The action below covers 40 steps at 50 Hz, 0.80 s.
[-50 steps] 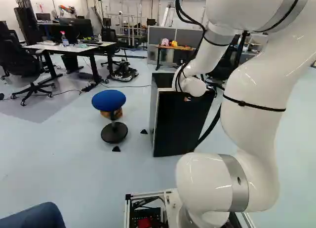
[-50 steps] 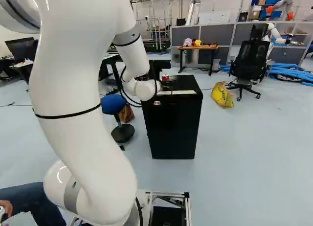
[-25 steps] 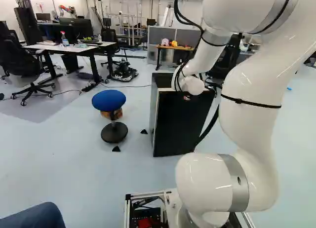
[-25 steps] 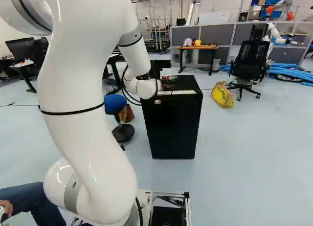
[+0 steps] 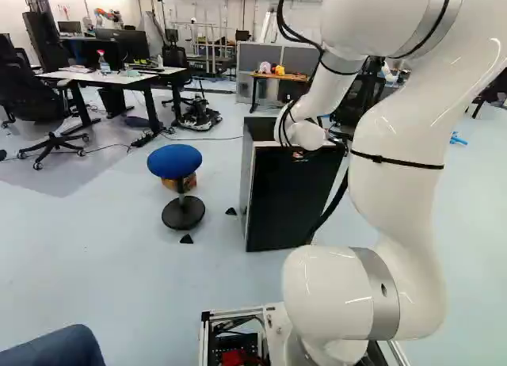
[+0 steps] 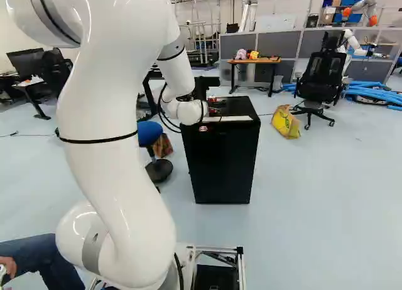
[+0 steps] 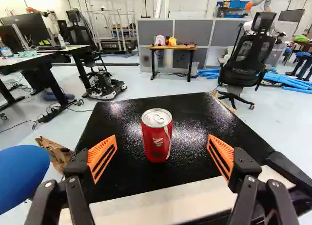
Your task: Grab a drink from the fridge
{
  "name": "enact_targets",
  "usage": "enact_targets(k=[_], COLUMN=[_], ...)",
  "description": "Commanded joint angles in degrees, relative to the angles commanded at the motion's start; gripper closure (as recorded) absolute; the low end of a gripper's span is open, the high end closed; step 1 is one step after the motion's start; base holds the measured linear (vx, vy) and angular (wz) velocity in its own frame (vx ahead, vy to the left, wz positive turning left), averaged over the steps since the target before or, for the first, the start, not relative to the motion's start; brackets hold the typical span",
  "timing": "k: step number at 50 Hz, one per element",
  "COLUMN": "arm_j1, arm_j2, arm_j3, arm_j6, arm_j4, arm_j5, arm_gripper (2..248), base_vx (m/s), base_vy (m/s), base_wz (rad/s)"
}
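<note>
End effector (image 6: pixel 202 88) spread wide, its orange pads (image 7: pixel 92 154) well apart and gripping nothing, faces a red drink can (image 7: pixel 155 142) that stands upright on the black top of the fridge (image 6: pixel 223 158), ahead of the gap between the pads and touching neither.

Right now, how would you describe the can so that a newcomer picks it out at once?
Find the black fridge near the blue stool. On its top, in the wrist view, stands an upright red can with a silver lid, seen between the open jaws. It is the one can there, bright red against black.
</note>
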Motion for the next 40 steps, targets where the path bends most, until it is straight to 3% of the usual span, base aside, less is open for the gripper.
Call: enact_targets(k=[40], arm_j1=[0.34], arm_j2=[-3.39], arm_j3=[-4.17], arm_j6=[0.00], arm_j4=[0.00], arm_j5=[-2.39], arm_gripper=[3], base_vx=[0.000], base_vy=[0.000], base_wz=[0.000])
